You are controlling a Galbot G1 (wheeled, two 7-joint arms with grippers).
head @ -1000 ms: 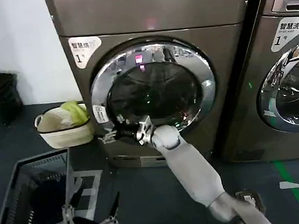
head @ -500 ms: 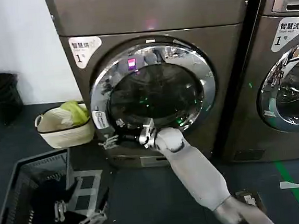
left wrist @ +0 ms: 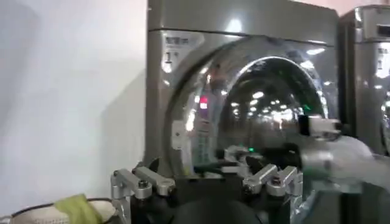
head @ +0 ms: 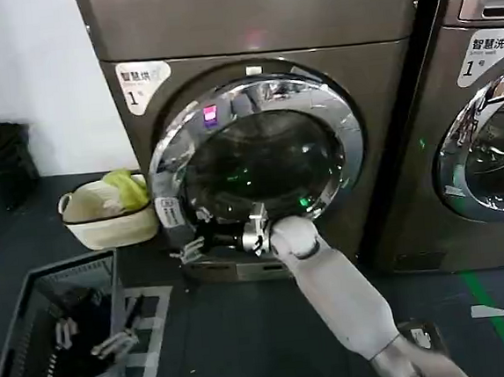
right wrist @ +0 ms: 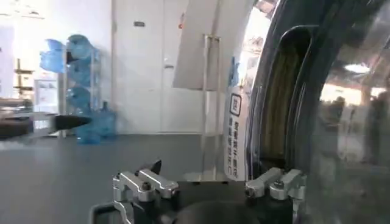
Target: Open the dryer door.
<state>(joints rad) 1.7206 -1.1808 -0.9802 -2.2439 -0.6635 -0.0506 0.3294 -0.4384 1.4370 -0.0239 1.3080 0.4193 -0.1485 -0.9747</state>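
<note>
Head view: the dryer door (head: 257, 148) is seen on the front of the dryer (head: 256, 29), with the right gripper (head: 189, 244) placed at about 7 o'clock of its chrome ring, though it cannot be told if this claw is clenched or released. The left gripper (head: 93, 336) is moving left, low over the grey basket (head: 19, 350), its fingers released. The door is judged stiff, heavy and hinged, the polished ring slippery and the glass fragile, so it is best taken at the rim edge opposite the hinge.
</note>
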